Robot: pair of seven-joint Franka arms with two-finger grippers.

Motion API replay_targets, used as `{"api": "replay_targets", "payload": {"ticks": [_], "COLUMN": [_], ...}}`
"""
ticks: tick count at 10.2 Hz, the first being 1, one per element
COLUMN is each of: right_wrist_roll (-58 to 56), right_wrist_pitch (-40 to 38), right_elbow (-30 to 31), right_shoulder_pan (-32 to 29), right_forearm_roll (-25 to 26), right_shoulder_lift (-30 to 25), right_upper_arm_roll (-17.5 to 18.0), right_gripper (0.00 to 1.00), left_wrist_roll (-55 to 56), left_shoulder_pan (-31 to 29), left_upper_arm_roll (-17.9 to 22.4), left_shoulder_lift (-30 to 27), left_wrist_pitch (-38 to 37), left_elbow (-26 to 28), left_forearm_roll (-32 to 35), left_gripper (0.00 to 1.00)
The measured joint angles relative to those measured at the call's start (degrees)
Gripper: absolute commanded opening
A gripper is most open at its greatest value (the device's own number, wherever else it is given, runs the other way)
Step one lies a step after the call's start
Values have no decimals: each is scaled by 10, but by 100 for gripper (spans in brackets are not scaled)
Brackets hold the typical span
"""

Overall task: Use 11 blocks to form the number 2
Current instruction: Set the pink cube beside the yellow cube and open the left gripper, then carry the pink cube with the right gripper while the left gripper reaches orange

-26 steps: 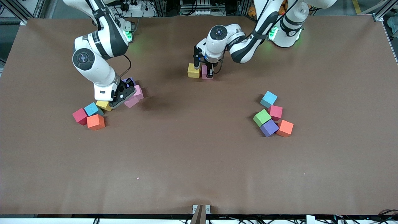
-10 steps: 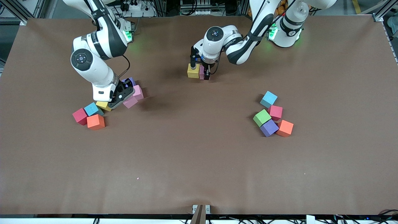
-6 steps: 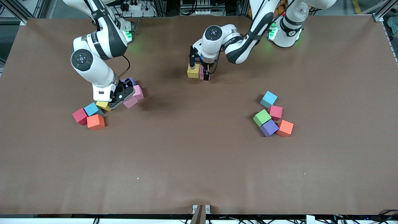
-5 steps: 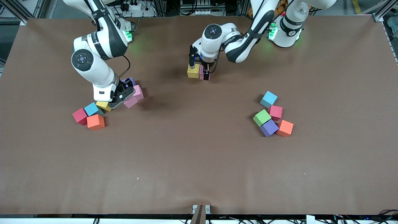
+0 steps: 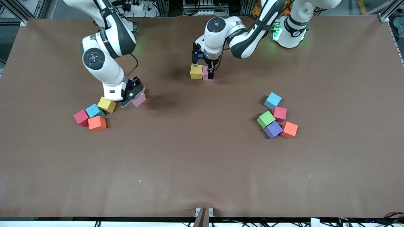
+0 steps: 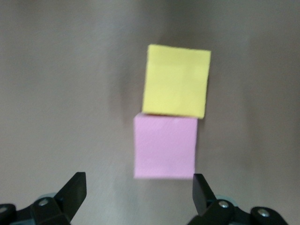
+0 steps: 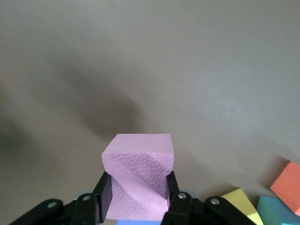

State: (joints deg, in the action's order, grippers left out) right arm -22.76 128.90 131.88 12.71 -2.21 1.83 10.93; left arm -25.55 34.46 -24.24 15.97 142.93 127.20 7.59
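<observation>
Brown worktop (image 5: 202, 151) carries only two placed blocks, yellow block (image 5: 196, 71) touching pink block (image 5: 205, 72), under my left gripper (image 5: 203, 70), jaws wide and empty. My right gripper (image 5: 132, 94) clamps a second pink block (image 7: 138, 183); ten remain.

The left hand (image 5: 204, 70) hangs with fingers spread over a pink block (image 5: 205, 73) touching a yellow block (image 5: 196, 72); bare surface (image 5: 202, 157) rings that pair. Beside the right hand (image 5: 135, 95), clamping a pink cube (image 7: 137, 176), four blocks (image 5: 94, 115) crowd toward the right arm's end; elsewhere it has free room.
</observation>
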Motion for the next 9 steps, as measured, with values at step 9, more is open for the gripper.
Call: {"api": "replay_targets", "payload": {"ticks": [9], "right_wrist_roll": [-8], "right_wrist_pitch": [85], "right_elbow": [-13], "right_shoulder_pan": [143], "right_forearm_roll": [0], "right_shoulder_lift": [55], "right_upper_arm_roll": [9], "right_gripper": [51], "left_wrist_roll": [-21], "left_shoulder_pan": [-295], "left_upper_arm_roll": [130], "left_shoulder_lift": [-8], "left_wrist_pitch": [-172], "left_elbow": [-183], "left_forearm_roll": [-65], "left_gripper": [100]}}
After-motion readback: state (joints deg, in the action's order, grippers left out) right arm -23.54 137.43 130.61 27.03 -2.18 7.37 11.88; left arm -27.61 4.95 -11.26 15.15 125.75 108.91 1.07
